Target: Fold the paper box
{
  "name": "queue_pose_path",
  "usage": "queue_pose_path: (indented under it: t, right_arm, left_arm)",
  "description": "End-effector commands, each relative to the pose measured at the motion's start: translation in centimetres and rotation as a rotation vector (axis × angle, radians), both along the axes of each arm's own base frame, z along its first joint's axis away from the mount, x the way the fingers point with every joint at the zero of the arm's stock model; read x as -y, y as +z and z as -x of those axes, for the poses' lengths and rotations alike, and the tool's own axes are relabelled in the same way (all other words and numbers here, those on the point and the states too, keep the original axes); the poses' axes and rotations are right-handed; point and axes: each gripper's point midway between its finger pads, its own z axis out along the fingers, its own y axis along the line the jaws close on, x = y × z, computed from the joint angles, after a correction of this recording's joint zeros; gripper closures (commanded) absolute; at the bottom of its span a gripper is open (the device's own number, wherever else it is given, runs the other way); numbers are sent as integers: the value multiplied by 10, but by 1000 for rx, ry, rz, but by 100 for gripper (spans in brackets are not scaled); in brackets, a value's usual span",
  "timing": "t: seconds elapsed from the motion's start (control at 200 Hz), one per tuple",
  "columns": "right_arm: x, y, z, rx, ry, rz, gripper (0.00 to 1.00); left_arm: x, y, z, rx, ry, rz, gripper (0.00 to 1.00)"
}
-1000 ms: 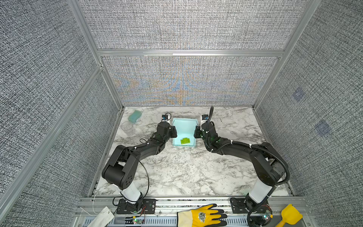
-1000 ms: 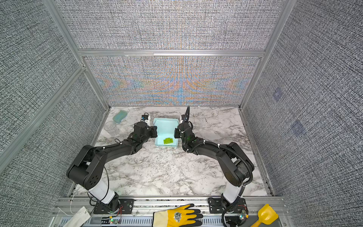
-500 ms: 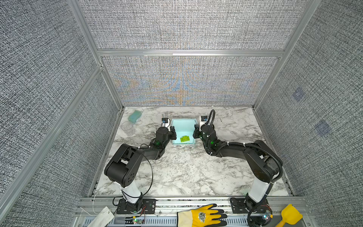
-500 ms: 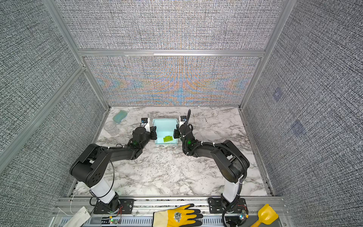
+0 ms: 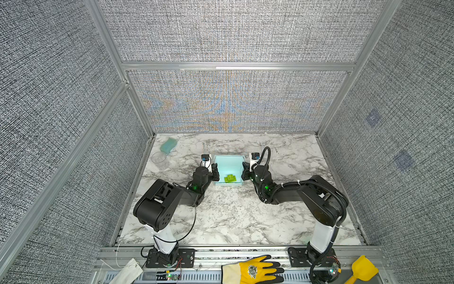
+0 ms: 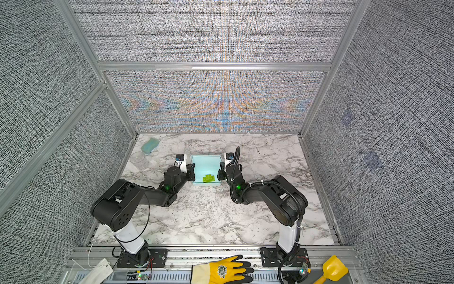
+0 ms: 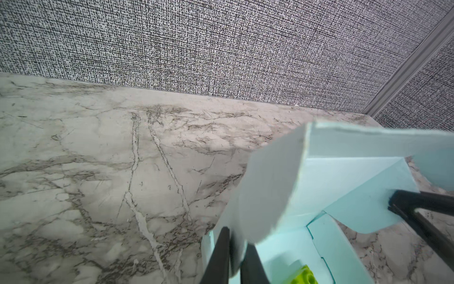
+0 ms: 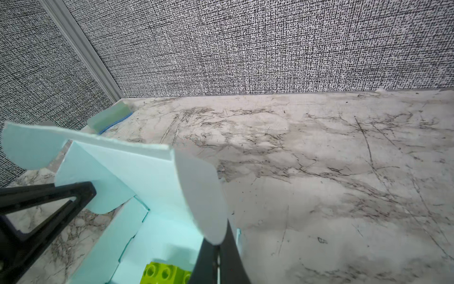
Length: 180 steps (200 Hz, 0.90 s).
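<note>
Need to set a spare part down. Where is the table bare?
Bare: the front of the table, between left arm and right arm, and its far right corner. Crowded: the paper box, clamped by left gripper and right gripper; sponge and cup far left.

You've got one paper box (image 5: 228, 163), one lime-green toy brick (image 5: 230, 178), one teal sponge (image 5: 168, 144), one clear cup (image 5: 159, 159), one yellow glove (image 5: 253, 271), one yellow scoop (image 5: 362, 268), and two robot arms: left arm (image 5: 169, 199), right arm (image 5: 309, 194).

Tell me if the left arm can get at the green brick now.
Probably not yet: the left gripper is shut on a flap of the box and must let go first. Otherwise the brick lies uncovered in the box, close by.
</note>
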Motion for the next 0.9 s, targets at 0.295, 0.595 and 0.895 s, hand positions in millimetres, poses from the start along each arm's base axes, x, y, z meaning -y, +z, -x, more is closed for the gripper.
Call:
queue_pose_path:
  t: [0.295,0.595,0.895]
  right_arm:
    - [-13,6,17,51,30,-22,100]
    - [-12,3,25,73,46,18,100]
    - [-14,8,25,82,78,37,100]
  left_arm:
    - [4,6,17,35,-57,52,79]
    - [2,7,35,8,-92,68,61]
    - [-3,11,60,-49,-134,71,42]
